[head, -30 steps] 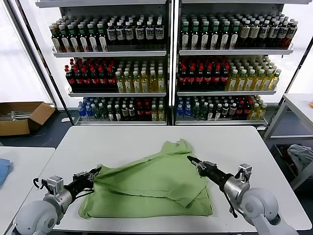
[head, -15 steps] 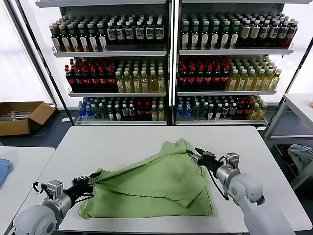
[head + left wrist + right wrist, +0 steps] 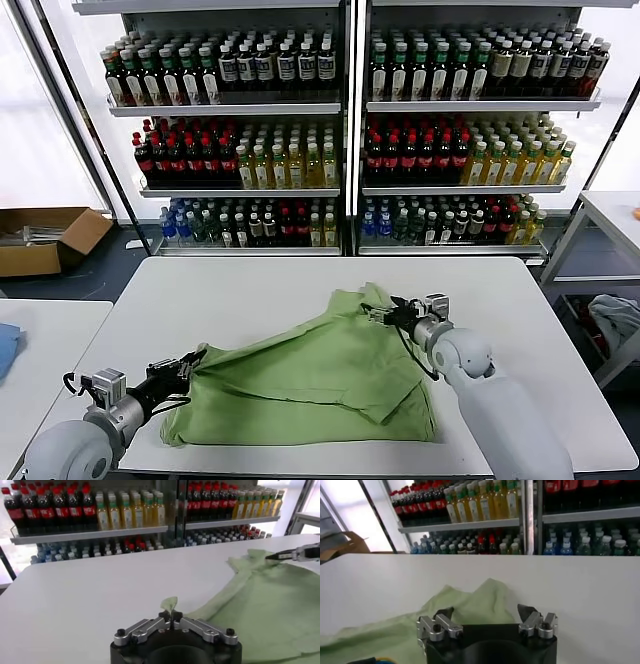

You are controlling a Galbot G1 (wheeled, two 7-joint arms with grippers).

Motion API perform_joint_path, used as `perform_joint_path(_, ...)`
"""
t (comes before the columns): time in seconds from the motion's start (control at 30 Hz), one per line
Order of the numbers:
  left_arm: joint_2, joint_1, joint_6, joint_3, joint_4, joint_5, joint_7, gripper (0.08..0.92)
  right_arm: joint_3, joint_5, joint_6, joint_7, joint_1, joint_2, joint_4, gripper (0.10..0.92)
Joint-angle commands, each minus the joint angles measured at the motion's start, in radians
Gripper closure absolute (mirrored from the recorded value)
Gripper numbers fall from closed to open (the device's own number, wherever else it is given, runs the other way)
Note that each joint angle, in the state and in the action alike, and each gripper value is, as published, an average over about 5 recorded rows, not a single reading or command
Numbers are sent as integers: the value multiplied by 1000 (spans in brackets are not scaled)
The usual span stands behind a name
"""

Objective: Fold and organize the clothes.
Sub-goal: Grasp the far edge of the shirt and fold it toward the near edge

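The left wrist view alone shows the left gripper [image 3: 171, 616] pinching the shirt [image 3: 320, 375]; the right gripper [image 3: 485, 614] gapes empty.

No words or numbers can be read anywhere. The bottles [image 3: 280, 150] on the shelves [image 3: 225, 108] have labels, but they are too small and too far away to make out. The green T-shirt [image 3: 310, 375] shows no writing.
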Motion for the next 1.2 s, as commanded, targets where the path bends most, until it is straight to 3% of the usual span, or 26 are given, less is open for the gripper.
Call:
perform_joint_path(0.03, -1, 3, -1, -1, -6, 0, 1, 911, -56, -8, -1, -1, 81, 50, -119, 259)
perform_joint_path(0.77, 1, -2, -15, -4, 6, -1, 12, 911, -13, 95, -3, -31, 12, -4, -24, 885)
perform_joint_path(0.97, 1, 2, -16, -11, 1, -2, 12, 911, 33, 150, 21, -62, -43, -53, 72, 919)
perform_joint_path(1.2, -5, 8, -17, -26, -4, -4, 7, 911, 107, 215, 38, -69, -205, -144, 322, 919)
